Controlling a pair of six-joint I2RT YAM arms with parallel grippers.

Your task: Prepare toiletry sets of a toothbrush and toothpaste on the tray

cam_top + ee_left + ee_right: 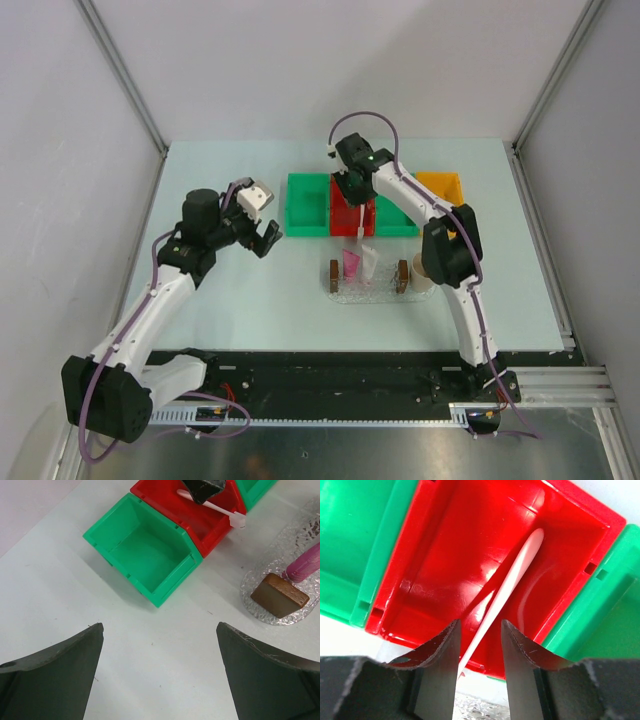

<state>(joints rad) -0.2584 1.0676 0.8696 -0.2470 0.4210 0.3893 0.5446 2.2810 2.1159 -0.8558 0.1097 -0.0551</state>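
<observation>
A slim white toothbrush (512,577) lies slanted in the red bin (445,555), its near end sticking out over the bin's front wall (357,229). My right gripper (480,625) hangs over that bin (354,195), open, its fingers either side of the handle with a gap showing on the right. The clear bumpy tray (368,293) sits just in front of the bins, with a magenta toothpaste (351,265) on it, also in the left wrist view (305,565). My left gripper (268,238) hovers wide open over bare table (160,625), left of the tray.
Green bins (308,205) (400,215) flank the red one, and a yellow bin (440,185) stands at the right end. A beige cup (422,275) sits by the tray's right brown handle (403,275). Grey walls enclose the table.
</observation>
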